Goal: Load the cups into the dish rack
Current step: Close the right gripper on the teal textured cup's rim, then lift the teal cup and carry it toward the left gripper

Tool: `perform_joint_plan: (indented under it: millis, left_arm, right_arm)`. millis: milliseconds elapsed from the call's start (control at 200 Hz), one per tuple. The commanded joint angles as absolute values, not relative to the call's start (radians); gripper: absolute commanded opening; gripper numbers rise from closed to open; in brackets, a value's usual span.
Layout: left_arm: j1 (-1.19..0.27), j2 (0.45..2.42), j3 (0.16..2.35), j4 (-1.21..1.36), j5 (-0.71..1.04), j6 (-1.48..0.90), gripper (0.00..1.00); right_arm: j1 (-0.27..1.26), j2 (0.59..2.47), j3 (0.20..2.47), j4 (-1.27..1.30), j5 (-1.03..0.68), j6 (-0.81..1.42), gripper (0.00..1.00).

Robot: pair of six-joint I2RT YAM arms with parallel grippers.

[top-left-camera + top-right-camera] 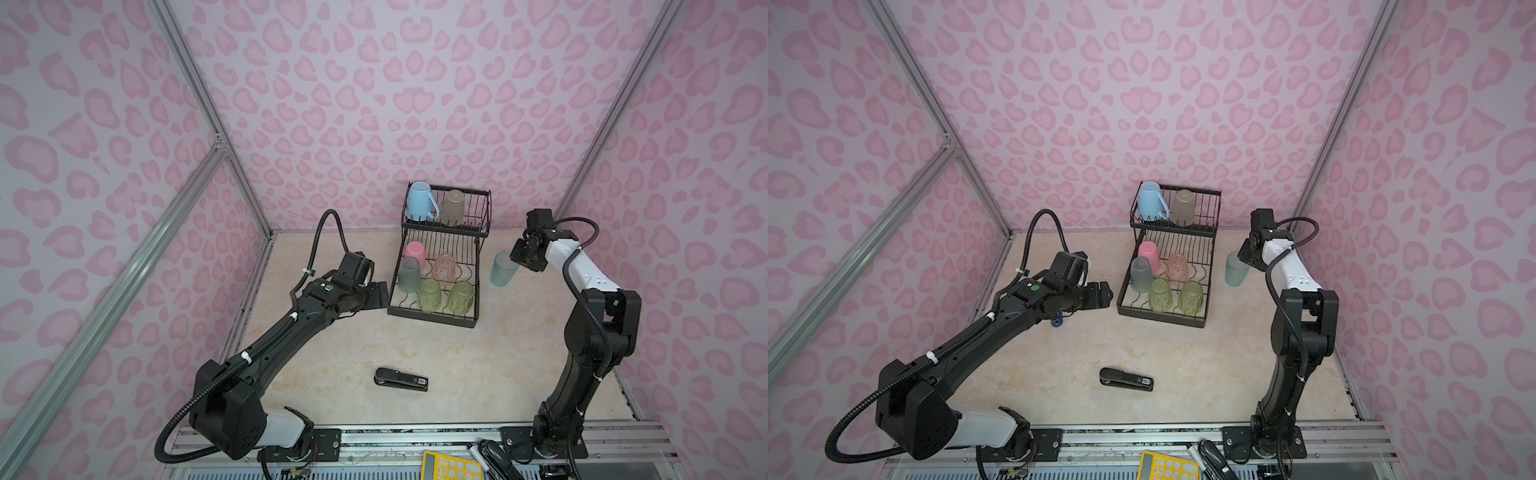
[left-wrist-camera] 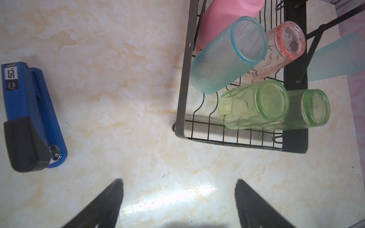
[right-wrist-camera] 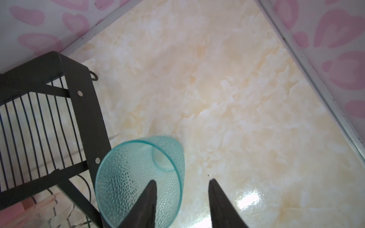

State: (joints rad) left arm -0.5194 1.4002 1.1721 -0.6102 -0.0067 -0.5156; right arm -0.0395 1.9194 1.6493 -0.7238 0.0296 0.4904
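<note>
Straddling rim of last teal cup [image 3: 128, 177], right gripper [image 3: 182, 180] is hanging jaws apart, not pinching yet (cup on table [image 3: 237, 98] just beside dish rack [image 3: 87, 110]); left gripper [image 2: 178, 180] is idling wide open. Next likely: closing, lifting, inverting into rack.

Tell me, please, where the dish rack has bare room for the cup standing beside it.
The upper basket is bare right of the beige tumbler. The lower tray is bare at its back right, beside the pinkish ribbed cup and behind the right green cup. Its front and left are crowded: two green cups, a blue-grey tumbler.
</note>
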Motion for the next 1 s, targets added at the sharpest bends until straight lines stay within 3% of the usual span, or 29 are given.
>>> perform_joint_plan:
  millis: [0,800,995]
  left_arm:
    - [-0.520,1.387,1.167,-0.591,-0.011,-0.518,0.90]
    - [-0.524,1.344,1.135,-0.586,-0.005,-0.545,0.90]
    - [-0.524,1.329,1.129,-0.588,-0.010,-0.544,0.90]
  right_arm:
    - [-0.040,1.916,1.614,-0.708,0.025,0.495,0.42]
    - [-0.037,1.926,1.546,-0.580,-0.075,0.558,0.15]
    - [-0.038,1.876,1.539,-0.580,-0.054,0.551,0.03]
